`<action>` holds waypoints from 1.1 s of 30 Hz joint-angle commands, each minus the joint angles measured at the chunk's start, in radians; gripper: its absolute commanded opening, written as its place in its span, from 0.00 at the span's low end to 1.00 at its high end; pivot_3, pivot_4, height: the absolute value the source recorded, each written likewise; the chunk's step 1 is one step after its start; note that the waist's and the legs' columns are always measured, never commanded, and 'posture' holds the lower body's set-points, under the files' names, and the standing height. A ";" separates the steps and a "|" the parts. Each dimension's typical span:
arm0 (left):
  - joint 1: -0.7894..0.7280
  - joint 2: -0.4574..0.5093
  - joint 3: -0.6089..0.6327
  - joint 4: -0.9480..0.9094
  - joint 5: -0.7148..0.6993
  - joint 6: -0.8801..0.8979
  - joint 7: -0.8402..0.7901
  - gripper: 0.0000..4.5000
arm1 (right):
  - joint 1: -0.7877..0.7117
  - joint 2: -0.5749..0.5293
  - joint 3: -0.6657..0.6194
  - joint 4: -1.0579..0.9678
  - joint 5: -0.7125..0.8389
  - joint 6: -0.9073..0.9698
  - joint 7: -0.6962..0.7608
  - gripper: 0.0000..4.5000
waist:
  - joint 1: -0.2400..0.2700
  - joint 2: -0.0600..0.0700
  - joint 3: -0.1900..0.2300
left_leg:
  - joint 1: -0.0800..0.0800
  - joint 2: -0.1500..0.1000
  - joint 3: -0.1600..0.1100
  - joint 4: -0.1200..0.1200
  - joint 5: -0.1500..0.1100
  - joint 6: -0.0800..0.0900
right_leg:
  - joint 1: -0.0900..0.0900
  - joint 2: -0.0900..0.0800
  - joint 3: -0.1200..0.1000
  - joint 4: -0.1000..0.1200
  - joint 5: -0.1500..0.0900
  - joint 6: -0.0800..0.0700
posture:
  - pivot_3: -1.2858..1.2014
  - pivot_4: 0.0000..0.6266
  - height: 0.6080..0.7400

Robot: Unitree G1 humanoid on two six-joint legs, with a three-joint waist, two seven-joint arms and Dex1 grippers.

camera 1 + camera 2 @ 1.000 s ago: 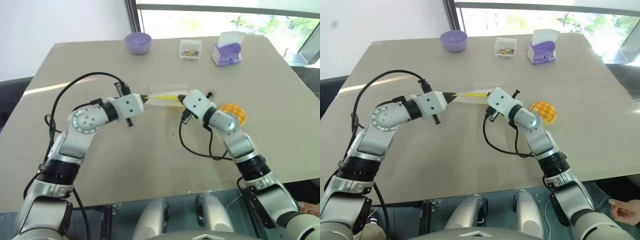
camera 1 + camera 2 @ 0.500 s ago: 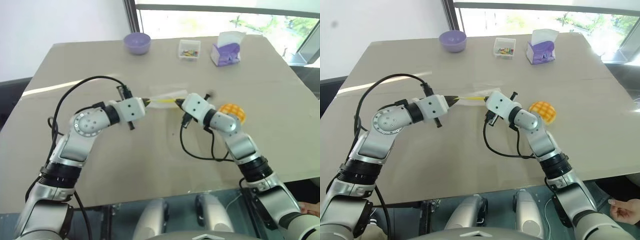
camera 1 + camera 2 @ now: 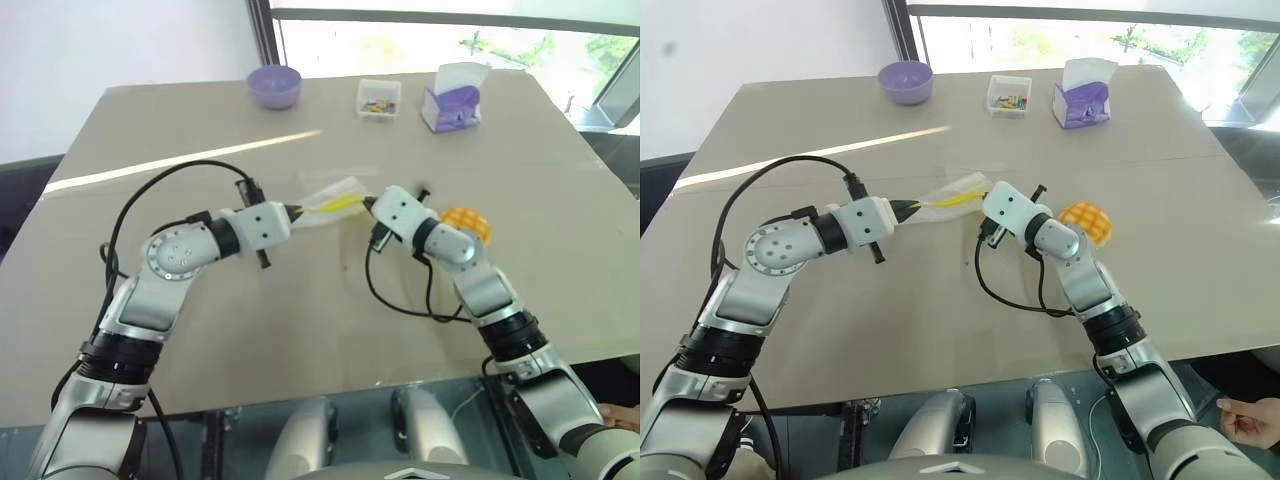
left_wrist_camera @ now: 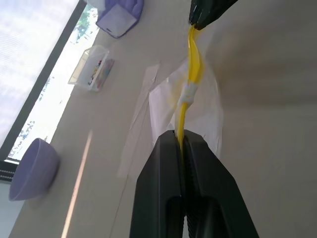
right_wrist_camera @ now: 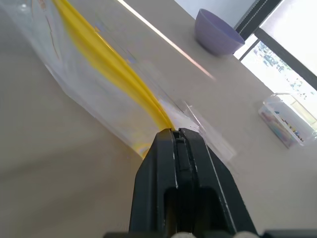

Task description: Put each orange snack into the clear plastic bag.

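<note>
Clear plastic bag [image 3: 330, 200] hangs stretched between left claw [image 3: 295, 212] and right claw [image 3: 367, 203], both pinching its yellow strip

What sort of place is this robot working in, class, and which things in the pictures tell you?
Probably an indoor office or lab room: a plain beige table beside a big window, set with a purple bowl, a tissue box and a clear tub of candies.

Thin, glossy see-through plastic for the bag [image 3: 330, 200] (yellow strip smooth), matt beige tabletop [image 3: 300, 320], clear hard plastic tub [image 3: 380, 99], smooth purple bowl [image 3: 275, 86], matt black gripper fingers [image 4: 190, 198].
</note>
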State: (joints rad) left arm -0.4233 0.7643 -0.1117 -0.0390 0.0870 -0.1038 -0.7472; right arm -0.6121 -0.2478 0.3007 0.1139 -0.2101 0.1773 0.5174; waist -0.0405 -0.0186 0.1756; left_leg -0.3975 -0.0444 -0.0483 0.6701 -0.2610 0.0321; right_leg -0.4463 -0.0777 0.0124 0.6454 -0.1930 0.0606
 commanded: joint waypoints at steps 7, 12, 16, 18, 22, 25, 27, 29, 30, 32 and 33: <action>0.025 0.026 0.029 -0.046 0.007 -0.052 -0.007 0.00 | 0.028 -0.033 -0.021 -0.124 0.097 0.034 0.112 0.00 | 0.000 0.000 0.000 | 0.000 0.000 0.000 0.000 -0.001 0.001 | 0.000 0.000 0.000 0.000 0.000 0.000 | 0.52 0.24 1.00; 0.035 0.028 0.027 -0.045 0.012 -0.063 -0.010 0.00 | 0.036 -0.048 -0.023 -0.182 0.165 0.058 0.183 0.00 | 0.000 0.000 0.000 | 0.000 0.000 0.000 0.000 -0.001 0.001 | 0.000 0.000 0.000 0.000 0.000 0.000 | 0.52 0.24 1.00; 0.040 0.026 0.026 -0.046 0.014 -0.066 -0.010 0.00 | 0.034 -0.053 -0.016 -0.211 0.191 0.066 0.209 0.00 | 0.001 0.000 0.000 | 0.000 0.000 0.000 0.000 -0.001 0.002 | 0.000 0.000 0.000 0.000 0.000 0.000 | 0.52 0.24 1.00; 0.044 0.025 0.025 -0.048 0.015 -0.066 -0.008 0.00 | 0.029 -0.050 -0.014 -0.213 0.192 0.067 0.207 0.00 | 0.001 0.000 0.000 | 0.000 0.000 0.000 0.000 -0.002 0.003 | 0.000 0.000 0.000 0.000 0.000 0.000 | 0.52 0.24 1.00; 0.050 0.025 0.026 -0.051 0.016 -0.066 -0.007 0.00 | 0.027 -0.050 -0.005 -0.220 0.195 0.070 0.214 0.00 | 0.001 0.000 0.000 | 0.000 0.000 0.000 0.000 -0.002 0.003 | 0.000 0.000 0.000 0.000 0.000 0.000 | 0.52 0.24 1.00; 0.054 0.027 0.028 -0.054 0.016 -0.066 -0.007 0.00 | 0.033 -0.059 0.002 -0.234 0.197 0.075 0.232 0.00 | 0.001 0.000 0.000 | 0.000 0.000 0.000 0.000 -0.002 0.003 | 0.000 0.000 0.000 0.000 0.000 0.000 | 0.52 0.24 1.00; 0.057 0.027 0.028 -0.056 0.017 -0.067 -0.007 0.00 | 0.033 -0.061 0.006 -0.235 0.193 0.073 0.234 0.00 | 0.001 0.000 0.000 | 0.000 0.000 0.000 0.000 -0.002 0.003 | 0.000 0.000 0.000 0.000 0.000 0.000 | 0.52 0.24 1.00; 0.060 0.027 0.027 -0.058 0.018 -0.067 -0.007 0.00 | 0.030 -0.062 0.012 -0.233 0.188 0.069 0.235 0.00 | 0.001 0.000 0.000 | 0.000 0.000 0.000 0.000 -0.002 0.003 | 0.000 0.000 0.000 0.000 0.000 0.000 | 0.52 0.24 1.00; 0.060 0.027 0.027 -0.059 0.018 -0.067 -0.008 0.00 | 0.028 -0.062 0.015 -0.230 0.186 0.067 0.235 0.00 | 0.001 0.000 0.000 | 0.000 0.000 0.000 0.000 -0.002 0.003 | 0.000 0.000 0.000 0.000 0.000 0.000 | 0.52 0.24 1.00; 0.063 0.027 0.027 -0.062 0.018 -0.067 -0.009 0.00 | 0.025 -0.060 0.022 -0.224 0.180 0.064 0.234 0.00 | 0.002 0.000 0.000 | 0.000 0.000 0.000 0.000 -0.002 0.003 | 0.000 0.000 0.000 0.000 0.000 0.000 | 0.52 0.24 1.00; 0.063 0.028 0.026 -0.063 0.018 -0.069 -0.010 0.00 | 0.023 -0.058 0.026 -0.220 0.176 0.062 0.233 0.00 | 0.002 0.000 0.000 | 0.000 0.000 0.000 0.000 -0.002 0.003 | 0.000 0.000 0.000 0.000 0.000 0.000 | 0.52 0.24 1.00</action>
State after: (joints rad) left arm -0.3577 0.7804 -0.1117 -0.0616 0.0992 -0.1551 -0.7590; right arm -0.5722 -0.3087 0.3219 -0.0698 -0.0341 0.2569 0.7510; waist -0.0388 -0.0186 0.1756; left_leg -0.3974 -0.0440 -0.0483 0.6702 -0.2627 0.0351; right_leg -0.4463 -0.0777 0.0121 0.6454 -0.1930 0.0606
